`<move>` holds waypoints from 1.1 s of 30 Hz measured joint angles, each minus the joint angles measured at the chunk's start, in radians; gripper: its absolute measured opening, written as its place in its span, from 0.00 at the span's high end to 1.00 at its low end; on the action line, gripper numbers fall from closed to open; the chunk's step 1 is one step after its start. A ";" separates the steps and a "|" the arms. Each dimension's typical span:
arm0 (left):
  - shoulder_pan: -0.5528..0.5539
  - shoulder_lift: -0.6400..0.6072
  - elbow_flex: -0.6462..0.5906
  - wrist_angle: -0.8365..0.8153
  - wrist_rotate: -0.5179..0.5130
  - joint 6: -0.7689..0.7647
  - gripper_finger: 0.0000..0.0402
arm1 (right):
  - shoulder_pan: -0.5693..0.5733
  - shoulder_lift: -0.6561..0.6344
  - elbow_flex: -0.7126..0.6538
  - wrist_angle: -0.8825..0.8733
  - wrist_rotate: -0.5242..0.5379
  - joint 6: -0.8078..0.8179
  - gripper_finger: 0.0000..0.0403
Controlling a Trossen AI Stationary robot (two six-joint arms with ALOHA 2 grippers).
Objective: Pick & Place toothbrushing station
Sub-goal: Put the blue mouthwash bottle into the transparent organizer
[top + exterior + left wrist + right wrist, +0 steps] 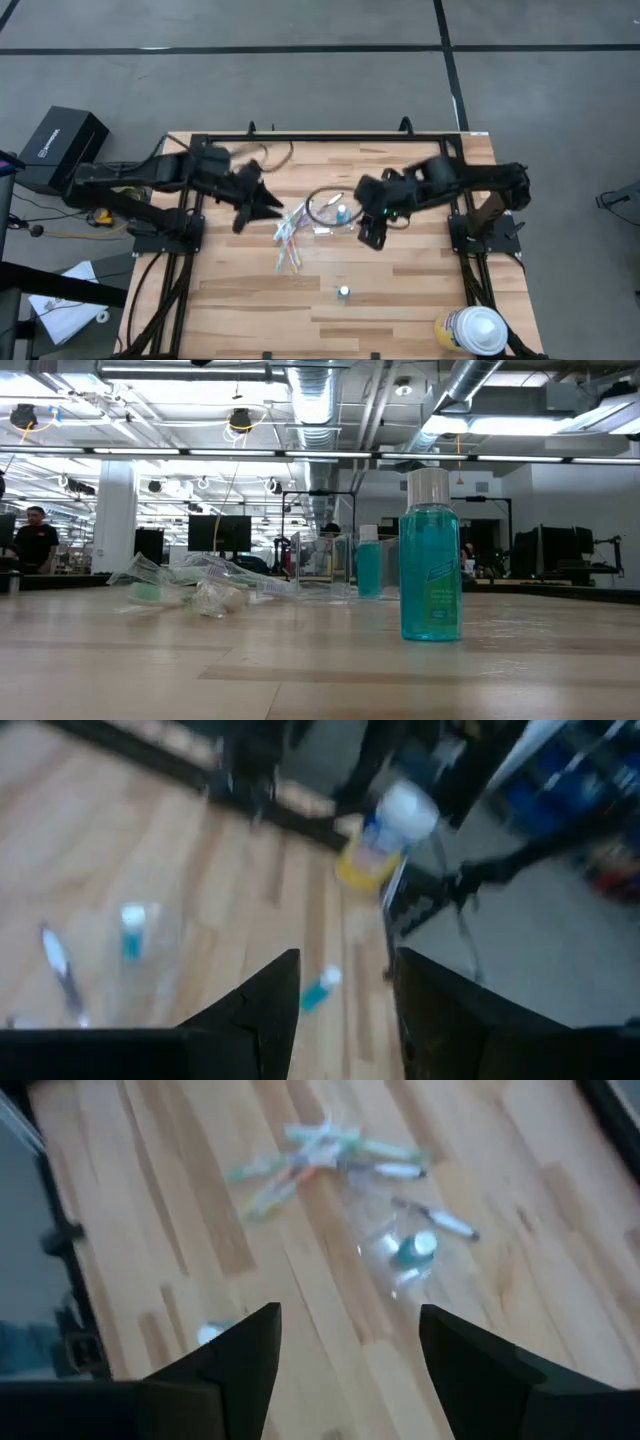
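From my seat at the remote station, going left to right across the high view. Black box (62,147) sits off the worktop's (400,295) left edge, on the floor side. My left claw (268,205) hangs over the worktop left of centre, fingers spread apart, nothing between them; the left wrist view shows a clear gap with only bare wood and a mouthwash bottle beyond it. Just right of that claw lies the toothbrush pile (289,238), thin pastel sticks fanned out flat on the wood, some crossing each other. Low view shows the same heap (190,582) as a loose clutter, individual colours hard to sort there. Next to the pile, near centre, the clear cup (322,228) is barely readable, I cannot tell if it stands or lies. One teal mouthwash bottle (342,213) stands upright just beside it, white cap up. A thin cable loop (325,205) hangs from my right arm above that spot. Second mouthwash bottle (344,293) stands alone nearer the front edge, well apart from the rest; in the low view it is the big upright teal bottle (431,565). My right claw (371,234) hovers right of the first bottle, fingers apart, holding nothing; right wrist view looks down past them at the brushes (320,1150) and bottle (413,1250). White-and-yellow round container (470,330) sits at the front right corner.
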 joint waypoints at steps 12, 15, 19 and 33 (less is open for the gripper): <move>-0.312 0.307 0.020 -0.016 -0.159 0.051 0.60 | 0.179 -0.003 -0.233 0.094 -0.004 0.170 0.44; -0.341 0.346 0.020 0.066 -0.207 0.012 0.60 | 0.246 -0.003 -0.258 0.102 0.028 0.213 0.44; -0.363 0.366 0.020 0.180 -0.328 -0.046 0.60 | 0.321 -0.017 -0.297 0.110 0.091 0.275 0.44; -0.371 0.517 0.036 0.220 -0.475 -0.160 0.60 | 0.602 -0.261 -0.376 0.013 0.456 0.627 0.44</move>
